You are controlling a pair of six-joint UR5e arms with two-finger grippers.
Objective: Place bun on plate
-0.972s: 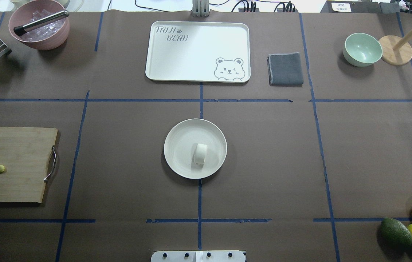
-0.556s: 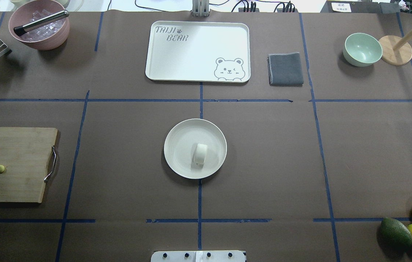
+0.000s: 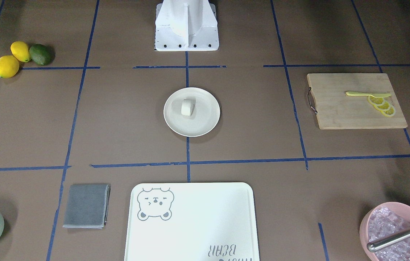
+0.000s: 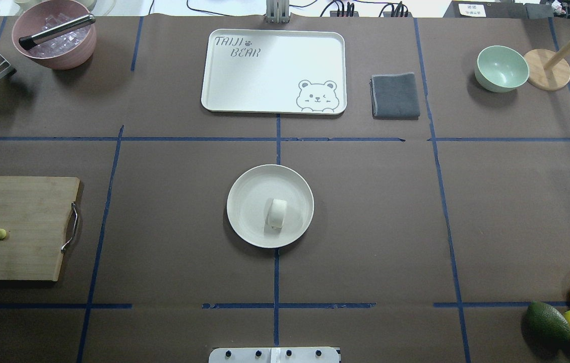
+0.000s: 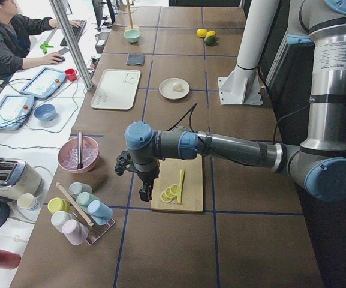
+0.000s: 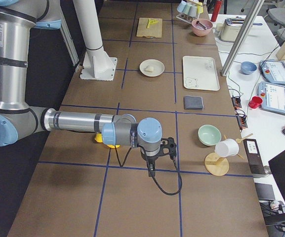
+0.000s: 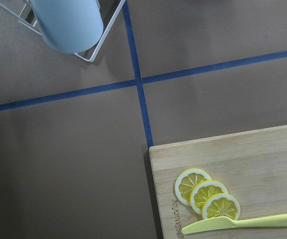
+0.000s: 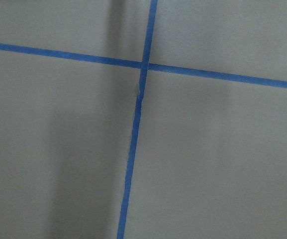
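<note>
Left claw [image 5: 143, 193] hangs just beside the cutting board [image 5: 192, 195]. I cannot tell if it is open or closed. Right claw [image 6: 151, 173] hangs over the bare bench [image 4: 365, 227], and I cannot tell that either. The bun [image 4: 277, 213] lies on the plate [image 4: 244, 201], a bit toward 5 o'clock from its middle in the overhead view. It is well apart from both claws: about 1 o'clock from the left claw in the left side view, 12 o'clock from the right claw in the right side view.
</note>
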